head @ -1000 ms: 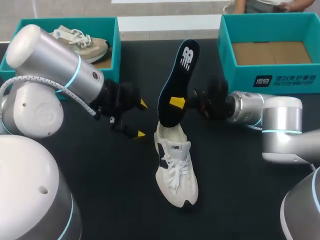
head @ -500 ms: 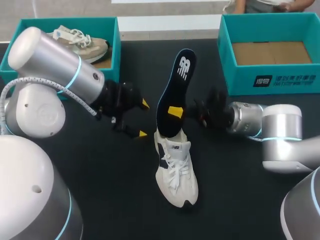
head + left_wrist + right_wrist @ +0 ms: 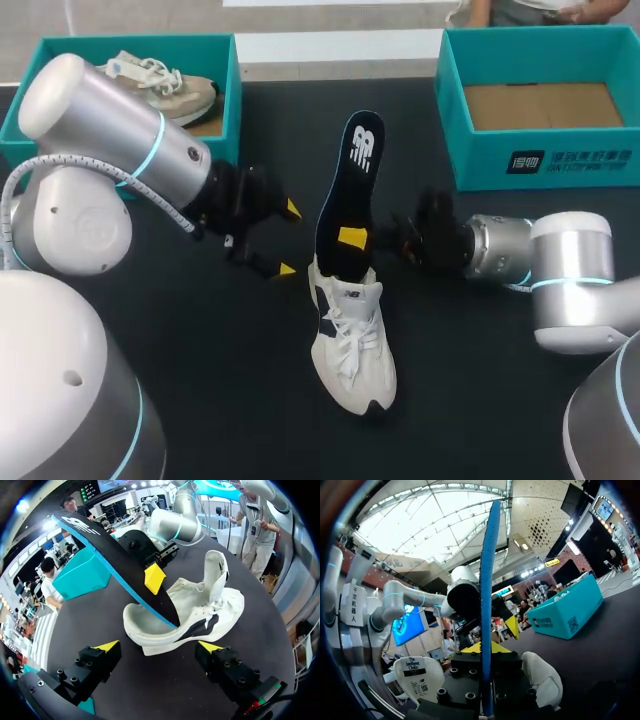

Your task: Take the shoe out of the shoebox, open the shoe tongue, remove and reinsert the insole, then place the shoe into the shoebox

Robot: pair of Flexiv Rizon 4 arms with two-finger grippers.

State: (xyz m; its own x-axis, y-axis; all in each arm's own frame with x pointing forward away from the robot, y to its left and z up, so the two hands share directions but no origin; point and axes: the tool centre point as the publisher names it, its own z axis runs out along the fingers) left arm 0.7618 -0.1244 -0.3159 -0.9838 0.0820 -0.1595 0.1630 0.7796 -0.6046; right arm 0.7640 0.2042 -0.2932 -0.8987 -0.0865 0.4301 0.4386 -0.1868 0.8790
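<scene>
A white shoe [image 3: 352, 340] lies on the black table, toe toward the near edge. The dark, blue-edged insole [image 3: 350, 185] slants up and back, its lower end inside the shoe's heel opening. My right gripper [image 3: 356, 238] is shut on the insole's lower part from the right. In the right wrist view the insole [image 3: 487, 600] runs edge-on up from that gripper [image 3: 483, 652], with the shoe [image 3: 543, 677] beside it. My left gripper [image 3: 288, 240] stands open just left of the insole, touching nothing. In the left wrist view the shoe [image 3: 200, 607] and insole [image 3: 112, 562] lie ahead of its open fingers [image 3: 159, 647].
A teal shoebox [image 3: 232, 95] at the back left holds a beige shoe [image 3: 165, 85]. A second teal shoebox [image 3: 545, 165], with only its cardboard floor showing, stands at the back right, behind my right arm. Bare black table lies around the white shoe.
The right gripper has lowered the insole, so its lower end sits deeper in the shoe's heel and it stands more upright. The left gripper has barely shifted and stays open.
</scene>
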